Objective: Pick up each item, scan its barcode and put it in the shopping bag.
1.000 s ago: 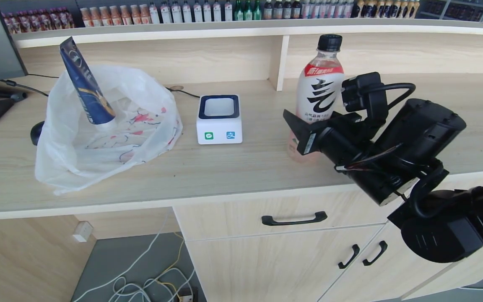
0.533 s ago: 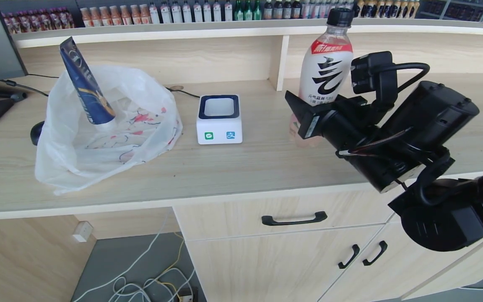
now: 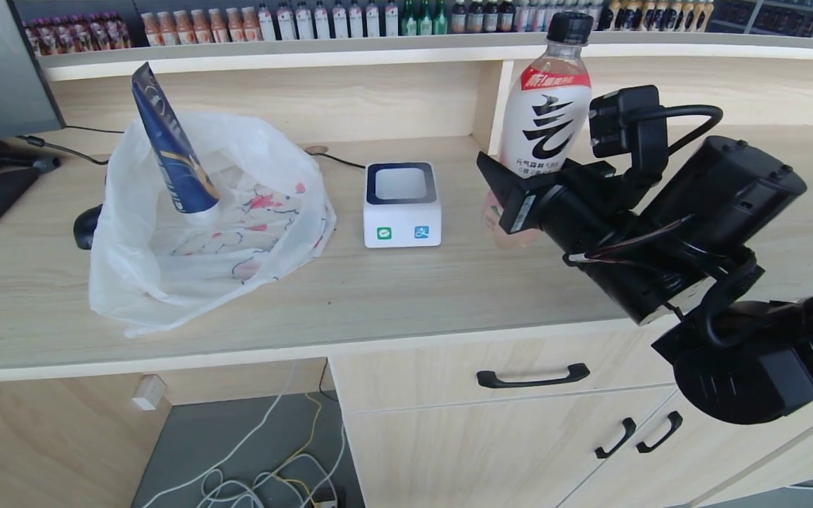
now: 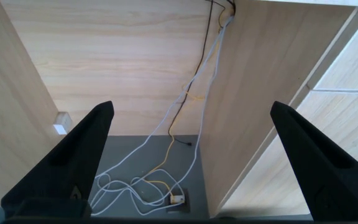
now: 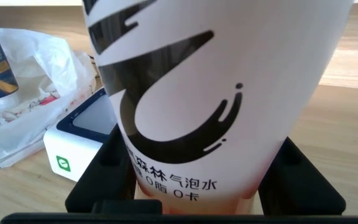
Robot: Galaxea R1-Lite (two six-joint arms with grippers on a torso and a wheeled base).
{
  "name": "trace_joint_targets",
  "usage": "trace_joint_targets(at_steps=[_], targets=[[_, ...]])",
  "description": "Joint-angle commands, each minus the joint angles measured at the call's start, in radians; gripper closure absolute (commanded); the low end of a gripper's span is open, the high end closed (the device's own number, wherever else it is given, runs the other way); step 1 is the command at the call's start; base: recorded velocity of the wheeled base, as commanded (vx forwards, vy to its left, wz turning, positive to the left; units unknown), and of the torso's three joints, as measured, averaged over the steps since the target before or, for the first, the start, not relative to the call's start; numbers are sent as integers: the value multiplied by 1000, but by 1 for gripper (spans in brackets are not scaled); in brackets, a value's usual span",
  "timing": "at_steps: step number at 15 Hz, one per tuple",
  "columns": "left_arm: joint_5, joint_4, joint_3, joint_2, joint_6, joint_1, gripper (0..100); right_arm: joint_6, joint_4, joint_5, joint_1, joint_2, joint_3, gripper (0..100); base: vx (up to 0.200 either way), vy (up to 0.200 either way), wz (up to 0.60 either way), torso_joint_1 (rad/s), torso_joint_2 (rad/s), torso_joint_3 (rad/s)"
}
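Gripping the bottle (image 3: 544, 116), white-labelled with black strokes, right jaws clamp tight; left jaws gape.

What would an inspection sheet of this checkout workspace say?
Surface: light wooden counter.
Job's things: clear plastic drink bottle with black cap, held upright; white box scanner with dark blue rim; translucent white plastic shopping bag holding a dark blue tube.
Clutter: black computer mouse beside the bag.
Grippers: right gripper shut on the bottle; left gripper open, facing the space under the counter.
Cables: white and yellow cables loose on the floor.
Surroundings: shelf of bottles behind; drawers with black handles.
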Motion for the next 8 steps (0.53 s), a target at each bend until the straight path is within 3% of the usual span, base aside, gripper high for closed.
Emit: trace_joint_targets(at_steps=[1, 7, 8], targets=[[-1, 0, 0, 0, 0, 0, 0, 0, 0, -1, -2, -1, -3, 100, 0, 200, 0, 2, 2, 7], [1, 0, 0, 0, -2, 0, 0, 0, 0, -1, -2, -12, -4, 100, 0, 200, 0, 4, 3, 5], [-1, -1, 0, 0, 0, 0, 0, 0, 0, -1, -3, -15, -4, 100, 0, 0, 0, 0, 0, 0]])
